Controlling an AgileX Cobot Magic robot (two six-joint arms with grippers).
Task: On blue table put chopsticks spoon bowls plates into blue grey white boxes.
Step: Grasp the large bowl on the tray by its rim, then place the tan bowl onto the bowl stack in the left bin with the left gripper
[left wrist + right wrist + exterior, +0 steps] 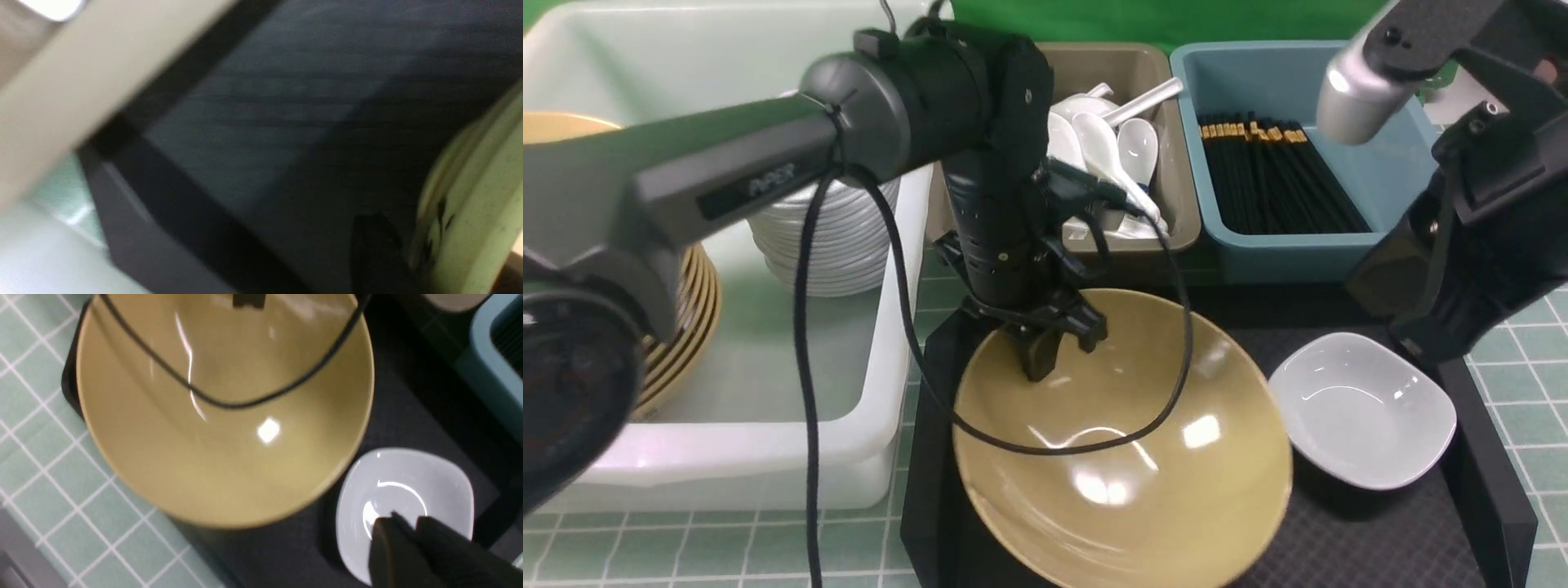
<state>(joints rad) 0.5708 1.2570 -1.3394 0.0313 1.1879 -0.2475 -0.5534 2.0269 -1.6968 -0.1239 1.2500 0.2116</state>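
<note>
Over the textured black tray (1339,531), the left gripper (1044,359) clamps the glossy mustard bowl (1127,457) by its rim, and the right gripper (406,528) hangs empty above the rounded-square white plate (1364,408).

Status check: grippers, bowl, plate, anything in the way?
Left gripper clamped on yellow bowl far rim. Right gripper empty above white plate. Both over black tray. Cable drapes across bowl.

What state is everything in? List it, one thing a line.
yellow bowl: empty, tilted over the black tray.
white plate: empty, upright on the tray.
left gripper: jaws shut on the bowl's far rim.
right gripper: jaws shut on nothing, above the plate.
grey box: holds spoons.
blue box: holds chopsticks.
white box: holds stacked bowls and stacked plates.
</note>
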